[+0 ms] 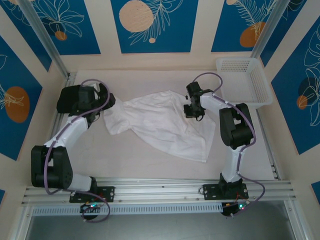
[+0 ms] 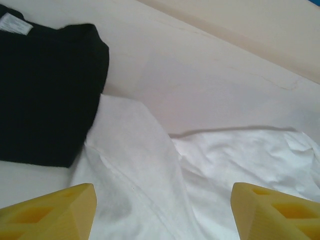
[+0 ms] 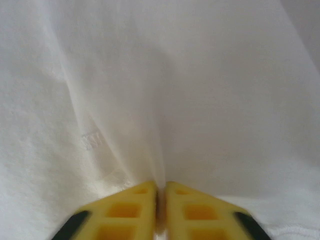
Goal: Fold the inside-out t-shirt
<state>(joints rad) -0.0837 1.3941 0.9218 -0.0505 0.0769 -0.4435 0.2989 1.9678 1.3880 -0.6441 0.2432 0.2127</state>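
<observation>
Fabric from the inside-out t-shirt (image 3: 150, 100) rises in a tight ridge into the right gripper (image 3: 161, 195). Its yellow fingers (image 3: 130, 210) are pressed almost together, and a fold of the white cloth is nipped between them. Seen from above, this gripper (image 1: 194, 111) sits low on the shirt's 2 o'clock corner.

The left gripper (image 2: 162, 215) is spread wide and holds nothing. Its two yellow fingertips (image 2: 55, 210) show at 7 and 5 o'clock of the wrist view, with wrinkled white cloth lying between and beyond them. In the overhead view it (image 1: 107, 102) is at the shirt's 10 o'clock edge.

The shirt (image 1: 160, 127) lies crumpled across the middle of the table (image 1: 150, 167). It runs from a bunched end at 9 o'clock to a flatter corner at 5 o'clock.

A black folded garment (image 2: 45, 90) with a white label (image 2: 15, 22) lies at 10 o'clock of the left wrist view, and the shirt's white edge meets its right side.

A white basket (image 1: 245, 82) stands in the table's 1 o'clock corner, just beside the right arm and apart from the shirt.

Bare table lies open at 6 o'clock, between the shirt and the arm bases. A narrower bare strip runs at 12 o'clock along the far edge.
</observation>
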